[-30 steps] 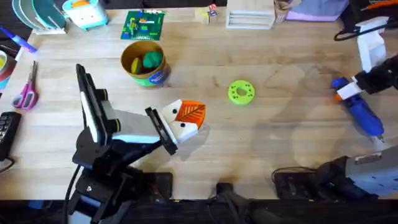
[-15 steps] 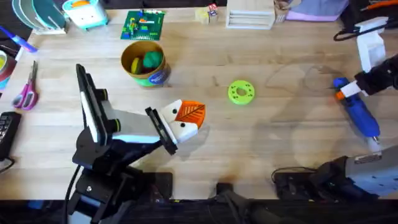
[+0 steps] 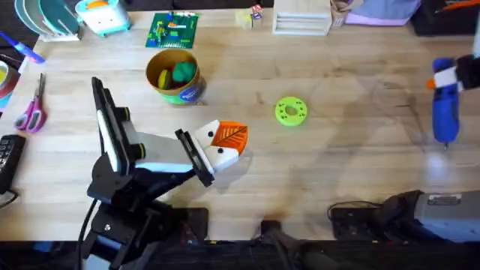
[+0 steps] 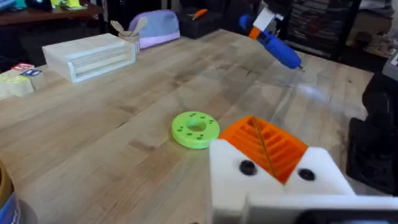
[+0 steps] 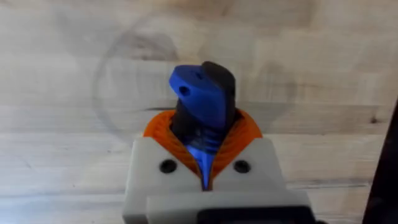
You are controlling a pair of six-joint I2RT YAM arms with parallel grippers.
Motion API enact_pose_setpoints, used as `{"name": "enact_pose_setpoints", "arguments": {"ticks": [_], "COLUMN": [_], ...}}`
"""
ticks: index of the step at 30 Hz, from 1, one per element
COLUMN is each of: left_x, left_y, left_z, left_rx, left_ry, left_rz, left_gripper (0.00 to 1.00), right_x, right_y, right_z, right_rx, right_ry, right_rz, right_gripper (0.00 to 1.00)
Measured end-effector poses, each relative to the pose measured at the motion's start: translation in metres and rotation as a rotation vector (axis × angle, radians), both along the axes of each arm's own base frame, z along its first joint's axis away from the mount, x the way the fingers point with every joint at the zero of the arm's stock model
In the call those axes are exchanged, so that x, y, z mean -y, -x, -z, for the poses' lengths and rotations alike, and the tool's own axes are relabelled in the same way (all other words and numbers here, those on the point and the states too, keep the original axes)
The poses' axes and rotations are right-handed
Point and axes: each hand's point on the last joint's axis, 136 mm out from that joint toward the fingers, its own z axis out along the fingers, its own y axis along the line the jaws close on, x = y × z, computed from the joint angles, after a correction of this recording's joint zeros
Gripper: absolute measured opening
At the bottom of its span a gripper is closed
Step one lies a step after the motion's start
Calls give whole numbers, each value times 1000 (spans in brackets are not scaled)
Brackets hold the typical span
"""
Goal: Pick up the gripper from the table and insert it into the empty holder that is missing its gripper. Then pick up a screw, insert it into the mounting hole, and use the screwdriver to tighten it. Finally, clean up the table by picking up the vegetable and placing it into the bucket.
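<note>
blue marks our tool: overhead, the screwdriver point(image 3: 444, 105) hangs clear of the table point(image 3: 345, 165) at the far right edge, clamped in the right gripper point(image 3: 450, 77). the left gripper point(image 3: 223, 146) rests near the middle, showing an orange tip; we cannot tell its opening. the bucket point(image 3: 174, 76) already contains green and yellow items. from the left wrist, the lime disc point(image 4: 195, 129) lies just beyond our white-and-orange fingers point(image 4: 273, 162). from the right wrist, orange pads grip the blue shaft. we judge the tightening step is in hand; next, carry the bit to the mounting hole, kept square.
</note>
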Motion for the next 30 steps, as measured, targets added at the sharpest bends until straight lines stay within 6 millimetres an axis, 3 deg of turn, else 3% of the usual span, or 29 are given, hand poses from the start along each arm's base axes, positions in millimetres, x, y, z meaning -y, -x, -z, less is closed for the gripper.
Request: {"name": "enact_pose_setpoints", "arguments": {"ticks": [6,14,19,24,30], "left_x": [0,-2,-2,-2,-2], "left_y": [-1,-3,-3,-3,-3], "left_z": [0,0,0,0,0], "left_rx": [0,1,1,1,1], "left_ry": [0,-1,-1,-1,-1], "left_rz": [-5,-18,-22,-22,-23], "left_gripper": [8,8,8,8,8], "right_x": [-23,-64,-107,-158,-253], "right_y": [-10,10,19,11,15], "right_z": [-88,-166,-176,-184,-192], "right_rx": [295,542,661,871,1020], "right_ry": [-34,-91,-136,-254,-493], "right_rz": [88,144,88,-25,-283], "right_gripper": [26,26,26,26,26]}}
